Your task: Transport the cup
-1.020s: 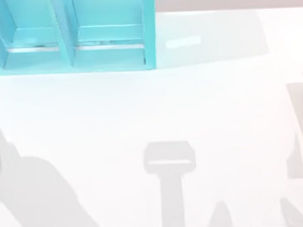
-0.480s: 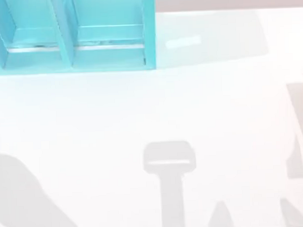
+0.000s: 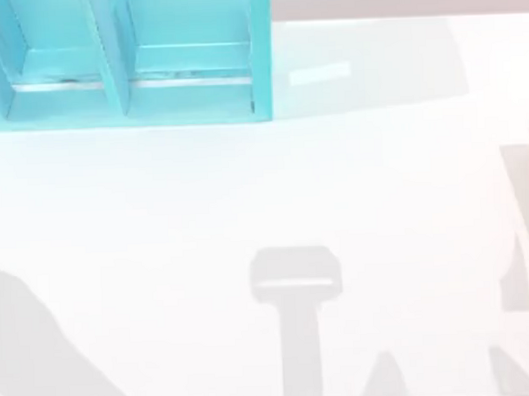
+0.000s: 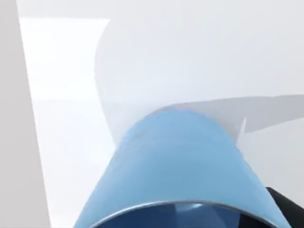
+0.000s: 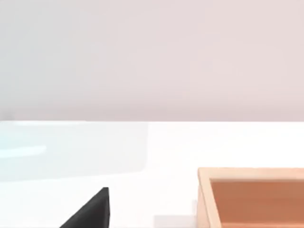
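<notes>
- Left wrist view: a black finger tip (image 4: 285, 206) shows at the edge of the cup (image 4: 175, 166), which sits close under the camera, rim toward it; whether the fingers clamp it cannot be told.
- Right wrist view: a black finger (image 5: 90, 211) juts over the white table (image 5: 166, 147), near a wooden box (image 5: 251, 197).
- Top view: cyan shelf (image 3: 125, 59) at the table's far left corner.

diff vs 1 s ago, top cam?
Only the big grey shadow at the table's lower left changed: it shrank and slid toward the left edge and lower corner, so whatever casts it is shifting that way. The cyan shelf at upper left, the T-shaped shadow near centre and the shadows at the right edge are as they were. Nothing visibly grasped or released from above.
</notes>
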`<state>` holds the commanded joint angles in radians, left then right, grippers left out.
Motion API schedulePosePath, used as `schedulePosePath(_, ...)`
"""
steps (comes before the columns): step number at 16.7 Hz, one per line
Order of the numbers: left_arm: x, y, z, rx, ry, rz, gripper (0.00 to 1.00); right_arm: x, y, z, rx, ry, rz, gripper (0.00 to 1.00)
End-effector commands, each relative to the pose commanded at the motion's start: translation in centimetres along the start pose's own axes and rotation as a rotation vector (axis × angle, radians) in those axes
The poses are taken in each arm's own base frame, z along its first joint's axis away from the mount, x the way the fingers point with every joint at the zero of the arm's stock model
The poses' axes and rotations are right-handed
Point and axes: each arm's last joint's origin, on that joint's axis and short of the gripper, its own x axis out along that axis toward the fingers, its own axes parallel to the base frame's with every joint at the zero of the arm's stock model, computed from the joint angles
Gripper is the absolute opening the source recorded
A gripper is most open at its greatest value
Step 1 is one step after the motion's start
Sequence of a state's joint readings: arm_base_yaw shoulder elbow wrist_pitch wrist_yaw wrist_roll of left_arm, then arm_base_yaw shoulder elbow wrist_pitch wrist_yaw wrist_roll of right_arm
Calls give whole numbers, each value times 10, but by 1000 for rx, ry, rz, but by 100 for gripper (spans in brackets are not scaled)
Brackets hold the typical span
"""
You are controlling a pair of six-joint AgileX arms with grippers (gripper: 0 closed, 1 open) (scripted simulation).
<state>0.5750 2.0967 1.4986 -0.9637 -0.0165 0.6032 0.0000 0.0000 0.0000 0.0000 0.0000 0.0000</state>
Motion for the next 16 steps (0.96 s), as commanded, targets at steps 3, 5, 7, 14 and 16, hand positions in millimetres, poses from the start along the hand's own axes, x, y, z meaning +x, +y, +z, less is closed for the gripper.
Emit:
schedulePosePath(3,0,0,0,0,0,0,45,0,0,0,0,0,0,100)
schedulePosePath(5,0,0,0,0,0,0,60,0,0,0,0,0,0,100)
schedulePosePath(7,0,0,0,0,0,0,75,0,0,0,0,0,0,100)
schedulePosePath(14,0,0,0,0,0,0,100,0,0,0,0,0,0,100)
schedulePosePath(16,0,0,0,0,0,0,100,0,0,0,0,0,0,100)
